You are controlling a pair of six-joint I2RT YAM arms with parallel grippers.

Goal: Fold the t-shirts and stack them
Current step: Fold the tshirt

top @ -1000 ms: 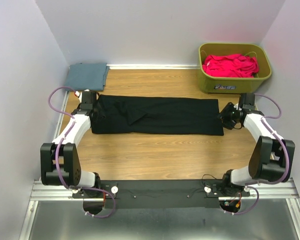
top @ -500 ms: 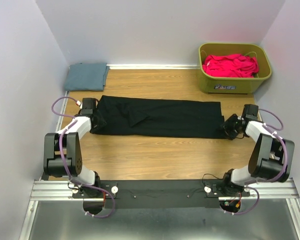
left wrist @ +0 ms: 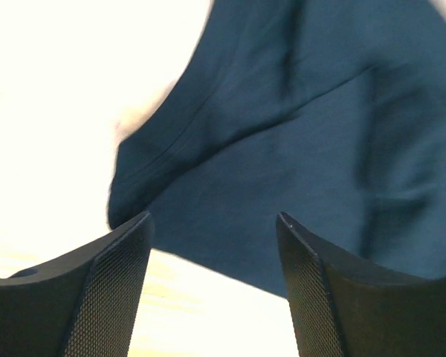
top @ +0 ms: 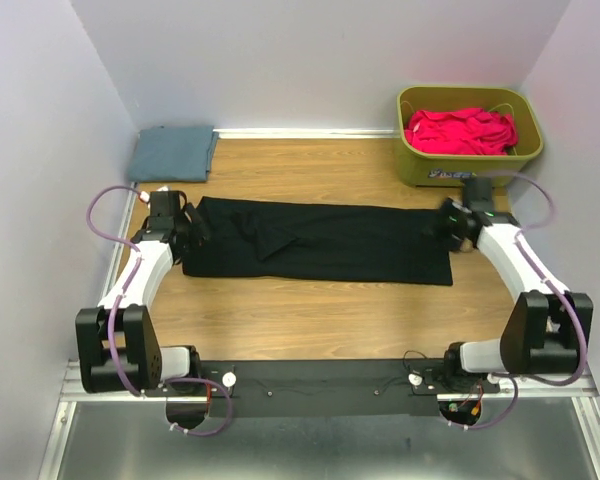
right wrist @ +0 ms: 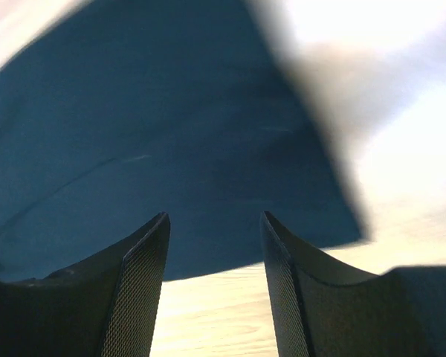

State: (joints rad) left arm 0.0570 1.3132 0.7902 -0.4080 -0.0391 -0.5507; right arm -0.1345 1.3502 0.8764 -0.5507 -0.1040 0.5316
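The black t-shirt [top: 320,240] lies folded into a long flat strip across the middle of the table. My left gripper [top: 190,228] sits at its left end, open. In the left wrist view, bare wood shows between the fingers [left wrist: 111,290] and the shirt's edge [left wrist: 297,111] lies just beyond the tips. My right gripper [top: 448,222] sits at the right end, also open. Its fingers [right wrist: 134,290] frame bare wood, with the shirt's corner [right wrist: 156,134] off to the right. The slate blue-grey shirt [top: 173,152] rests folded at the back left. The pink-red shirt [top: 458,130] is bunched in the tub.
The olive-green tub [top: 468,168] stands at the back right, close behind the right arm. Walls close in the table on the left, back and right. Bare wood lies between the black shirt and the arm bases.
Both grippers stayed at the shirt's ends. The black shirt now lies a little nearer to me. The left jaws stand wider.
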